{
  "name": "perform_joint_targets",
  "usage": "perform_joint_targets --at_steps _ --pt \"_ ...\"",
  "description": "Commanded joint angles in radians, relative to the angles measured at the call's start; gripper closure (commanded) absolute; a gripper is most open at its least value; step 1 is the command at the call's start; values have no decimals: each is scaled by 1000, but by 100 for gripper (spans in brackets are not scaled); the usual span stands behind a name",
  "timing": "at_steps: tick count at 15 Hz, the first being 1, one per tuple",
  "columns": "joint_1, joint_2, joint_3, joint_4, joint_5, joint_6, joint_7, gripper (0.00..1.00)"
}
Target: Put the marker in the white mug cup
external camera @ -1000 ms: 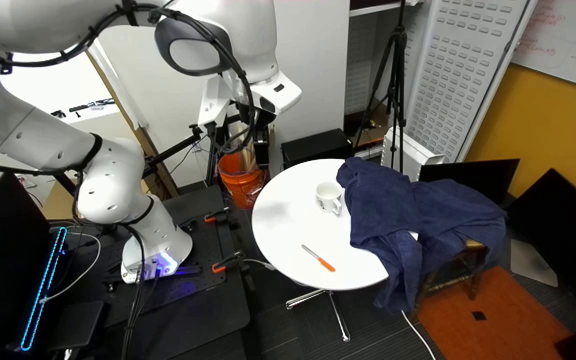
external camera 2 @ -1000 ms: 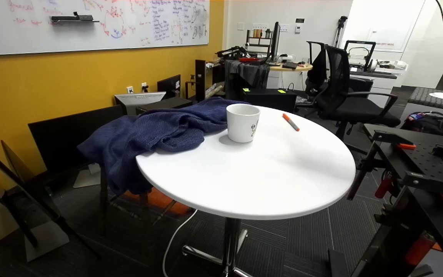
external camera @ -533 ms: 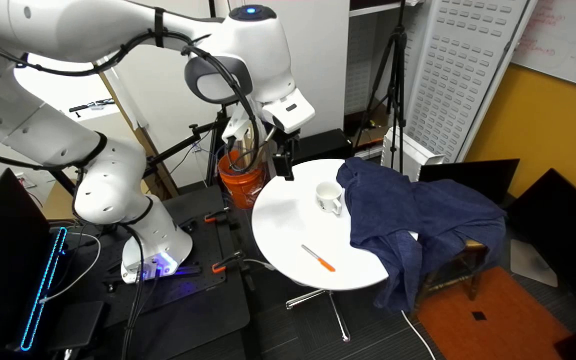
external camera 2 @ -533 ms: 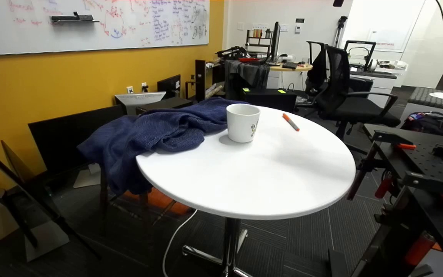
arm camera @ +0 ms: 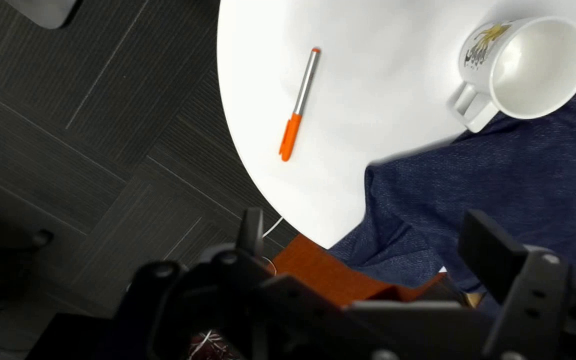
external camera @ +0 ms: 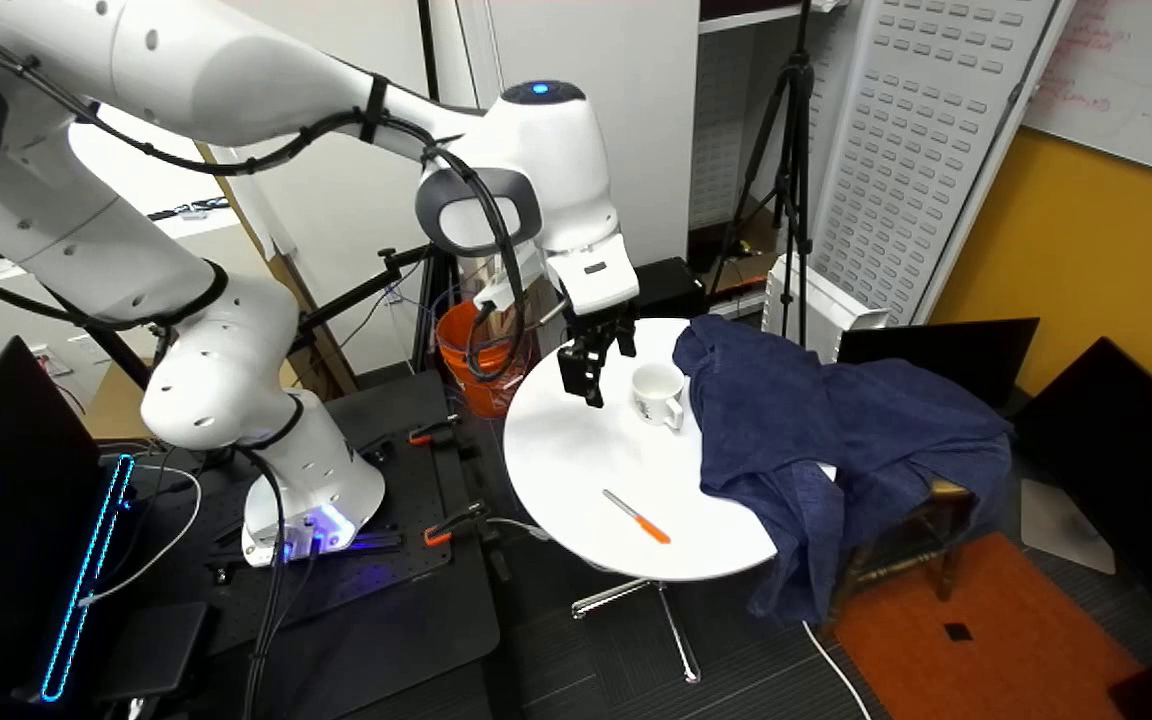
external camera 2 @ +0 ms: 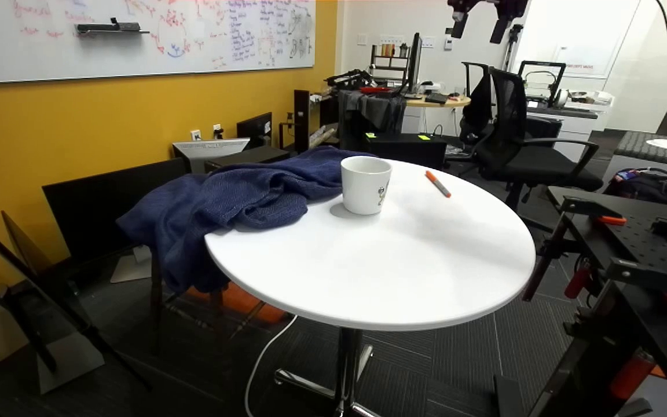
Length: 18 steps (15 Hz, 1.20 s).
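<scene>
"In an exterior view my tool has come lower and farther out over the bench; the things lying there have not shifted."

"And the marker?"

"The marker lies flat on the bench, cap end nearest the edge. That worries me most: its barrel looks round, so a sideways brush from me could roll it off onto the floor."

"Are you holding anything?"

"No. My fingers are spread wide with nothing between them, up above the bench."

"What about the white mug?"

"It stands upright, well apart from the marker. My tool looks near it, though height is hard to judge; if I sink before swinging toward the marker, I might knock it."

"And that dark blue cloth?"

"Just beside the mug; I can't tell whether they touch. Snagging it on a low pass could drag it into the mug."

"Anything later?"

"Perhaps. Carried lying level, the marker might catch across the mug's mouth instead of dropping in."
</scene>
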Motion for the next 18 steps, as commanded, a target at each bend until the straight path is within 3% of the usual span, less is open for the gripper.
perform_joint_targets --at_steps 1,8,18 --pt "-21 113 -8 41 -16 36 47 0" --pt "-7 294 -68 87 -16 196 37 0" --pt "11 292 -85 52 -20 220 52 0"
